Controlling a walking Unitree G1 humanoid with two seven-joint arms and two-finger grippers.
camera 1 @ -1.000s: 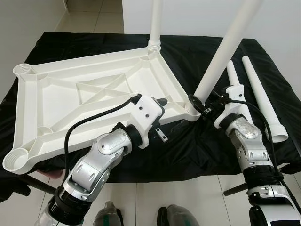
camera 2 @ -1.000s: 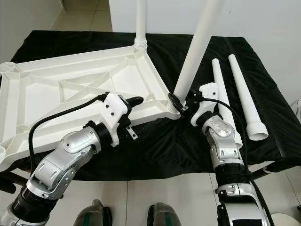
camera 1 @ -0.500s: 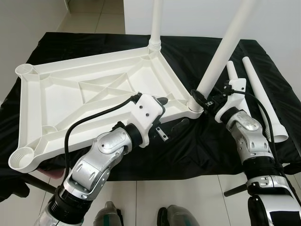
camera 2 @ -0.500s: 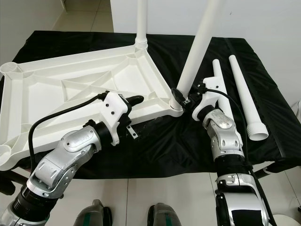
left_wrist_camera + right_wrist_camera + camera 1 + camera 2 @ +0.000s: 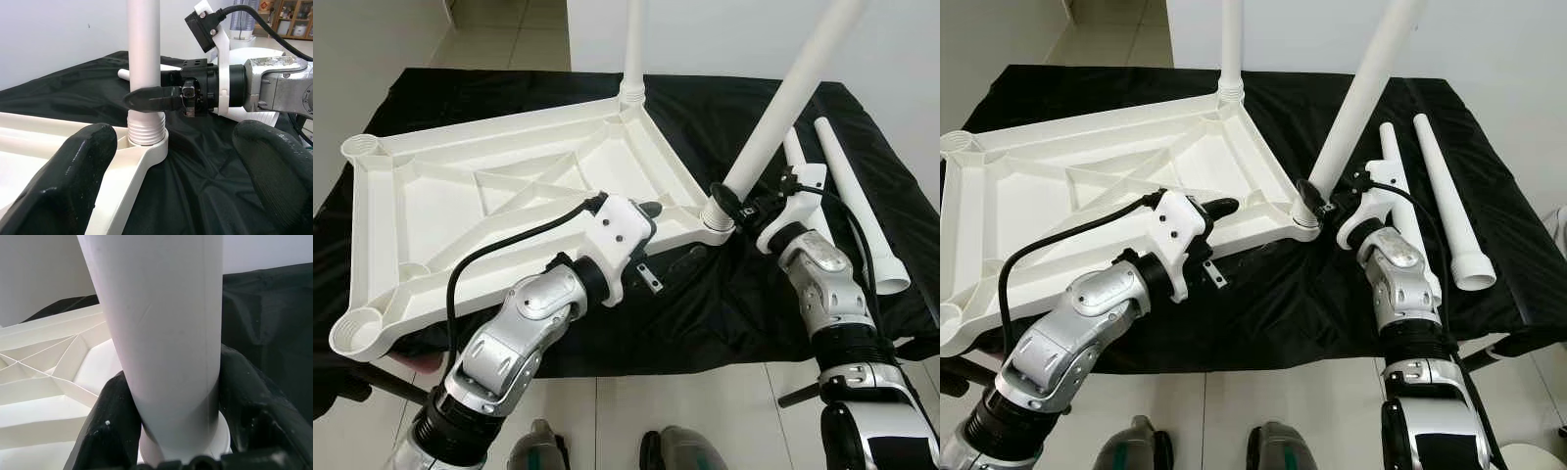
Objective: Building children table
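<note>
Both eye views look fwd and down from the head onto the bench (image 5: 509, 83); left wrist cam looks level along its fingers (image 5: 78, 171), close to the corner socket (image 5: 146, 142); right wrist cam sits v. close on the leg (image 5: 161, 323); both share that socket.

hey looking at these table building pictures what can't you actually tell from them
- Tops of both mounted legs: the far leg and the gripped leg run off the head views' upper edge.
- Thread depth in the corner socket: the socket hides it in the left wrist view.
- Left tool contact with the tabletop: its wrist housing hides it.
</note>
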